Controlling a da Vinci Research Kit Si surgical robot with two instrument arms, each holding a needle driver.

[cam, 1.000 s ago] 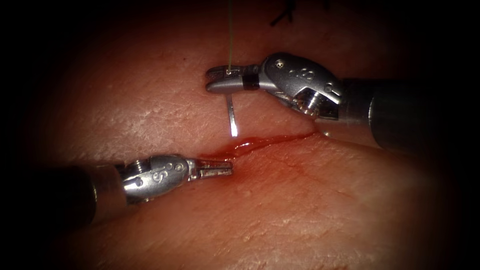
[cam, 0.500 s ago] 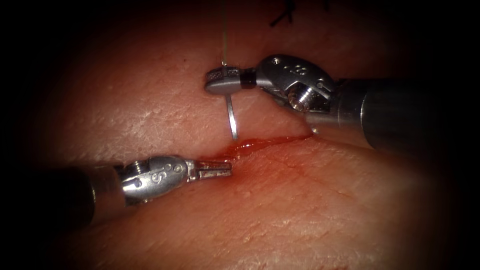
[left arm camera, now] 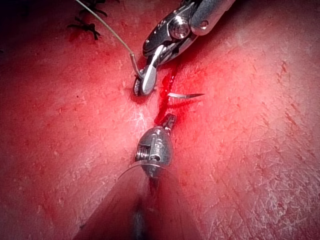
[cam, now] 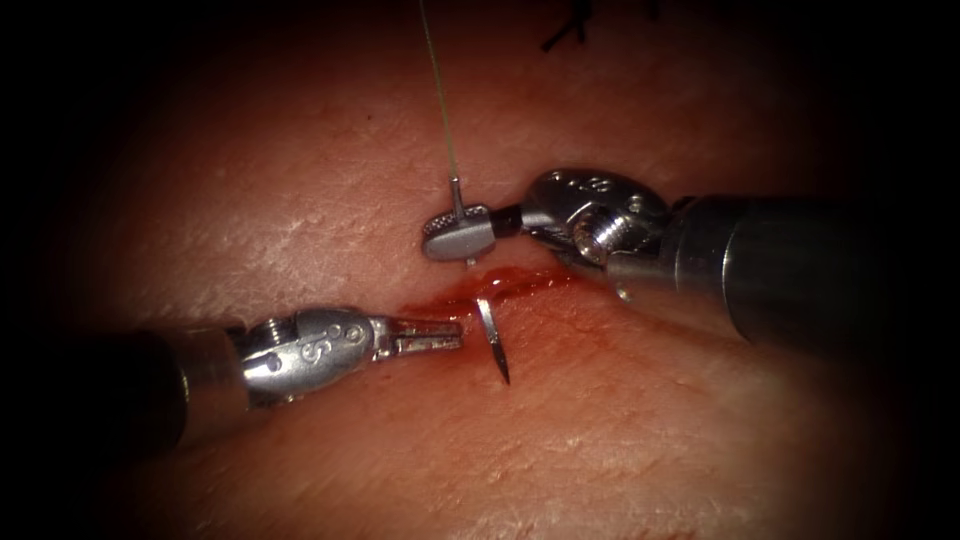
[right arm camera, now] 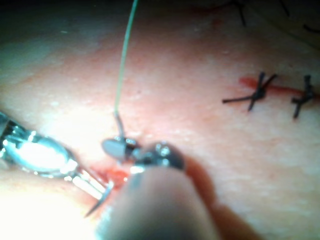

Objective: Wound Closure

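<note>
The needle (cam: 492,345) is held near its thread end by the right hand (cam: 458,233), passes through the tissue (cam: 620,440), and its tip is exposed just beside the empty, nearly closed left hand (cam: 432,337).

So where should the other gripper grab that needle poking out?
Probably the bare stretch of needle just behind the sharp tip, below the cut. The left gripper lies beside it, so it could come from the left. The right gripper holds the back end, where the thread joins.
</note>
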